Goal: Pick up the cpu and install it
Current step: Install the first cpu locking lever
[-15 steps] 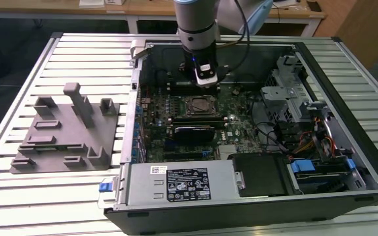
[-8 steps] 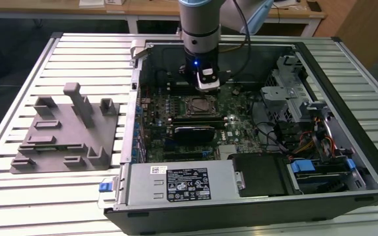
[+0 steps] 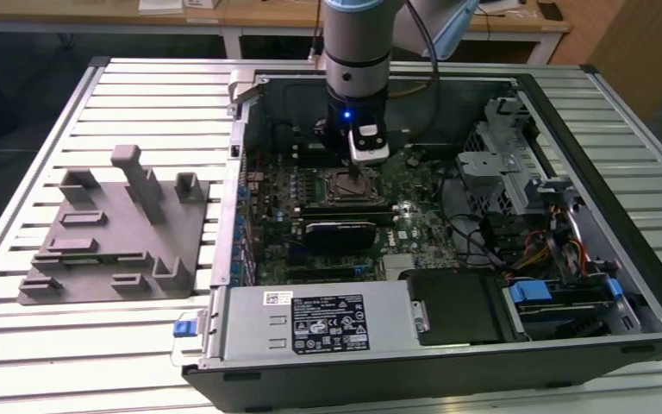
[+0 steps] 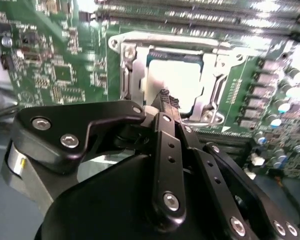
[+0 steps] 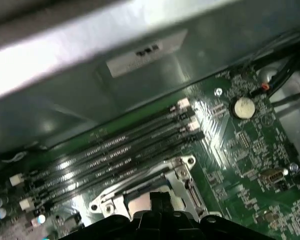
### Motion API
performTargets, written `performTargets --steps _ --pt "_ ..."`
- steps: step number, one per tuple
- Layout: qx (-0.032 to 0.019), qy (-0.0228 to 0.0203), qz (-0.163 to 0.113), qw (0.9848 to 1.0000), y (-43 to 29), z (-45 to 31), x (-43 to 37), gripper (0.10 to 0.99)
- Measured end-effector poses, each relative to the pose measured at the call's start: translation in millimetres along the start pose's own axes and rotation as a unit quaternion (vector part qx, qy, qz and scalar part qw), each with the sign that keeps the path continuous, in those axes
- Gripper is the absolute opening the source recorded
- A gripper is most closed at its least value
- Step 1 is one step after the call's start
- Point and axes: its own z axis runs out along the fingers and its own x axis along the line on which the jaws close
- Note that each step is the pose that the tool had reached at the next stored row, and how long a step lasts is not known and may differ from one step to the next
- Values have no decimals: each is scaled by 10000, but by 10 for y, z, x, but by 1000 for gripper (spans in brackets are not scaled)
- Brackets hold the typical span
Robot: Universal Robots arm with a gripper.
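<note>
The cpu [image 4: 177,80], a flat square chip with a pale silver top, lies flat inside the metal socket frame [image 4: 124,65] on the green motherboard; in the first wrist view the cpu [image 5: 139,204] shows as a pale patch in that frame. My gripper [image 4: 166,98] hangs straight over it with its black fingertips drawn together at the chip's near edge; whether they touch it I cannot tell. Seen from the exterior view, the gripper [image 3: 360,177] points down at the socket [image 3: 348,186] in the open computer case.
A grey plastic fixture [image 3: 113,233] with upright blocks sits on the slatted table at the exterior view's left. Memory slots [image 5: 115,150] run beside the socket. A black module [image 3: 340,228], the power supply [image 3: 314,319] and a drive cage [image 3: 503,147] crowd the case.
</note>
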Motion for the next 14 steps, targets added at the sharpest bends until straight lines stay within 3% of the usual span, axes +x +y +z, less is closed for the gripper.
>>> performTargets --steps 1,5,12,14 --pt "37 12 -2 10000 -12 -1 -9 106" --pt "93 40 -2 9999 -86 -2 -54 106" --pt "102 47 -3 9999 -101 -6 -62 106" --pt "100 47 -2 9999 -97 -45 -64 106"
